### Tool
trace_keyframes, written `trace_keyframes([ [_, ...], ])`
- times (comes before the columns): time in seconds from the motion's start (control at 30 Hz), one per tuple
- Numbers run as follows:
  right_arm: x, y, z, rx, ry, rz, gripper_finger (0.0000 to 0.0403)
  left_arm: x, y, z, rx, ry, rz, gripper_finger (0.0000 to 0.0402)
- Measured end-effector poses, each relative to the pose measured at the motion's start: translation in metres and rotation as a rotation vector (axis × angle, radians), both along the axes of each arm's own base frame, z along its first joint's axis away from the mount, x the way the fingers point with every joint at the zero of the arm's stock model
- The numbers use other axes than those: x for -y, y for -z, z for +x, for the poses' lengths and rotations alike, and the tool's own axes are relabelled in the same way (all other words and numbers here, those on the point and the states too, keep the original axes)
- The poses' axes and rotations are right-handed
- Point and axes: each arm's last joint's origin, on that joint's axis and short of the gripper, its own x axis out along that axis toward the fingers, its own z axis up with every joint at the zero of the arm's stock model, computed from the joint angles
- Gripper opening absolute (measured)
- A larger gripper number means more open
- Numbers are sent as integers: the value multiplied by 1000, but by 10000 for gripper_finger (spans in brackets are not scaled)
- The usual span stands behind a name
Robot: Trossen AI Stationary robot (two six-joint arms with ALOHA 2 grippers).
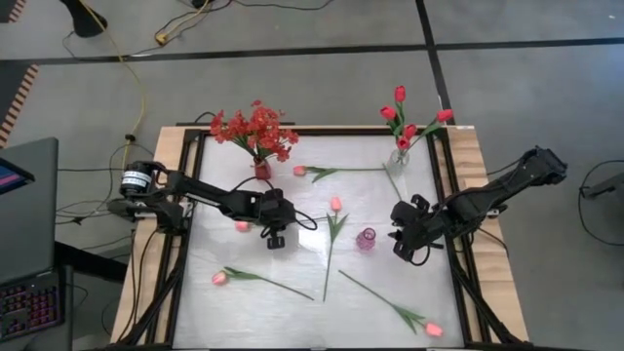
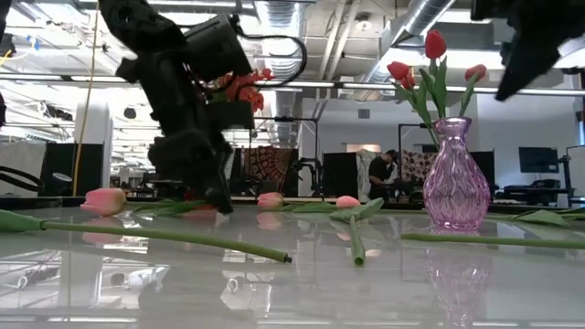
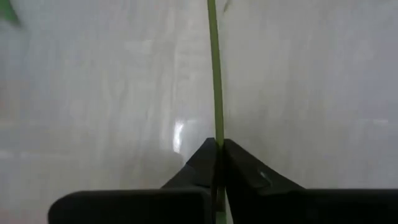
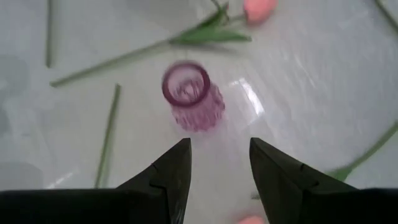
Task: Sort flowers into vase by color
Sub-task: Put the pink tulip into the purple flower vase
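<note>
L gripper (image 3: 219, 163) near worktop centre, fingers clamped on a pink tulip's (image 1: 242, 226) thin stem (image 3: 215, 74). Light, floppy, top-heavy; grip mid-stem, lift slow. R gripper (image 4: 219, 163) fingers apart, beside the empty purple vase (image 4: 191, 94), right of centre.

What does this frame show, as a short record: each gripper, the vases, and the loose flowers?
left gripper: shut on green stem of a pink tulip, low at table left of centre
right gripper: open, empty, just short of the purple vase
purple vase: upright, empty, near table centre
red sprays: in a vase at the far left
red tulips: in a clear vase at the far right
loose pink tulips: five more lying on the table, none in the purple vase
</note>
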Motion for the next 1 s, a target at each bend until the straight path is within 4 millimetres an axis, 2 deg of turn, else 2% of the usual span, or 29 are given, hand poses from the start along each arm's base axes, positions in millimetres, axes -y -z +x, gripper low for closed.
trace_keyframes([
  [0.3, 3, -48, 13, 176, -72, -7, 187, 37, -66, 2, 74, 158, 156, 1],
  [0.5, -4, -66, 41, 418, -250, -97, 184, 57, -104, 10, 105, 231, 194, 0],
  [0.63, 3, -60, 67, 451, -269, -74, 183, 68, -120, 13, 122, 294, 305, 0],
  [0.77, 18, -39, 91, 359, -214, -24, 183, 76, -132, 18, 137, 325, 415, 0],
  [0.83, 25, -28, 103, 328, -203, 31, 185, 81, -132, 24, 132, 356, 470, 0],
  [1.0, 37, -15, 132, 389, -297, 217, 191, 90, -115, 32, 29, 400, 594, 0],
])
